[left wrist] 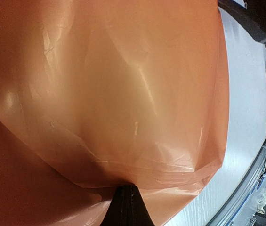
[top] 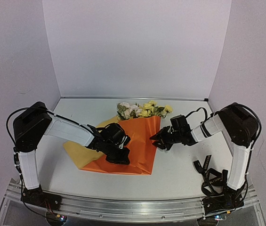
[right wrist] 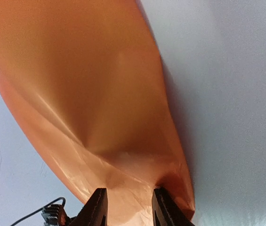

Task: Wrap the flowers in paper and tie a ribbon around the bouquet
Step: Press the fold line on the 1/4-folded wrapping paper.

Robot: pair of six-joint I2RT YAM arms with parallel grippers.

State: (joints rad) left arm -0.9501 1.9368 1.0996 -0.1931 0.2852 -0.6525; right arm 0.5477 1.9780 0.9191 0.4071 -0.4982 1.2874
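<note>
Paper (top: 140,141): orange face up on the counter (top: 184,162) between the two arms, with a yellow strip of its other face showing at the left edge. Its long axis runs away from the bases.

Left end effector (left wrist: 125,207): closed. Creases in the sheet run into its tip, so it looks pinched on the paper. The sheet lies to its right and beyond it.

Flowers (top: 142,110): heads poke out past the paper's far end.

Right end effector (right wrist: 130,193): jaws partway apart, with the gathered right edge of the paper at the fingers but not gripped. The sheet lies to its left.

Ribbon (top: 211,176): loose on the counter, near and right of that end effector, well apart from the paper. The right arm is nearer.

Judgement: wrap not yet closed, ribbon untouched.
</note>
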